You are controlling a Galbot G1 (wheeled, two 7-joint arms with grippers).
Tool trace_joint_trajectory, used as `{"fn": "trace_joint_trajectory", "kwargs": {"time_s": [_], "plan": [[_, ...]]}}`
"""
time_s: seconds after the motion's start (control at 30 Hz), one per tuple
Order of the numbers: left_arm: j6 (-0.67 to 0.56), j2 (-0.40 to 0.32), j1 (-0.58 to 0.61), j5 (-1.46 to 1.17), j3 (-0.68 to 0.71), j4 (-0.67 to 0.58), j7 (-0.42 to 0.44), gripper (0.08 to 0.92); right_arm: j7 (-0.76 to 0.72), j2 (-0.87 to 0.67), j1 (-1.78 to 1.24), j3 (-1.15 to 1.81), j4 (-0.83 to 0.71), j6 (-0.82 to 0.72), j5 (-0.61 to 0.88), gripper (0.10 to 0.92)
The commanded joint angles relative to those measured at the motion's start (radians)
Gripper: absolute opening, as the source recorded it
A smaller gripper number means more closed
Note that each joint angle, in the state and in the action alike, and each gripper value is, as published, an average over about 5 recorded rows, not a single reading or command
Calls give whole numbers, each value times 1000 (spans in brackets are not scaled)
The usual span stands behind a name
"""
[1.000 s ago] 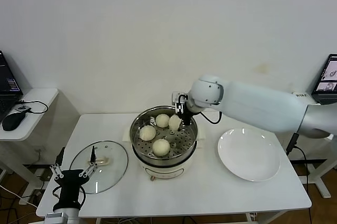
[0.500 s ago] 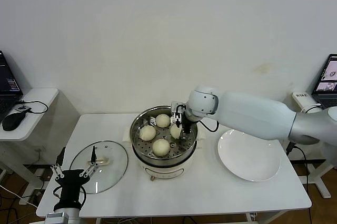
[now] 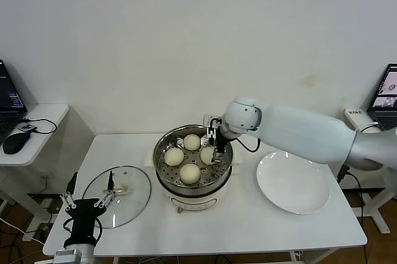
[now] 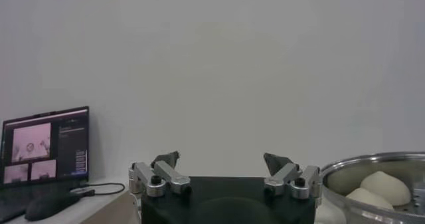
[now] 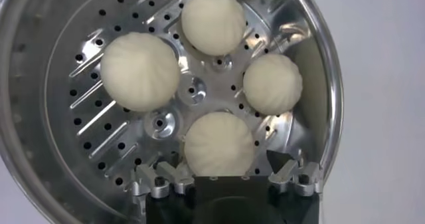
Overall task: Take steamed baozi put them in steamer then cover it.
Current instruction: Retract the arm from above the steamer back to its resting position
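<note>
The white table (image 3: pixel 248 220) carries everything, and on it the steamer (image 3: pixel 193 180), a shiny steel pot on a white base, stands near the middle toward the back edge. The cover (image 3: pixel 116 196), a clear glass lid with a metal rim and a cream bar handle, lies flat near the table's front-left corner, well apart from the pot. An empty white plate (image 3: pixel 293 183) sits toward the right edge. The right gripper (image 3: pixel 215 150) hangs just inside the pot's right rim with its jaws spread wide and nothing between them; in the right wrist view its fingertips (image 5: pixel 282 166) flank the nearest bun without pinching it. The left gripper (image 3: pixel 87 206) waits at the front-left edge, just before the cover, jaws also wide apart and empty. All four steamed baozi (image 5: pixel 218 144) rest on the perforated tray, arranged in a ring around its centre, close together but not clearly touching. They look smooth, round and cream-white with faint pleats, and soft enough to dent. The loading step appears finished, so covering is what remains: the right arm would need to lift clear, and the lid taken by its handle and set level on the rim.
</note>
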Motion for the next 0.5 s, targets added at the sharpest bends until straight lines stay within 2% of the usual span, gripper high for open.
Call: {"fn": "trace_joint_trajectory", "kwargs": {"time_s": [0.03,0.17,0.3,0.4,0.5], "plan": [[0,3,-8,0,4,8,-5,823,82,-206,-5,143,215,14,79,823],[5,9,-13,2,4,17,-12,823,286,-359,-183,313,322,80,133,823],[14,14,-19,15,5,36,-18,823,489,-486,-546,598,412,251,125,823],[20,21,-25,38,2,60,-16,823,580,-510,-878,872,443,397,61,823],[34,33,-39,64,-5,94,-11,823,617,-449,-1212,1179,447,501,-45,822]]}}
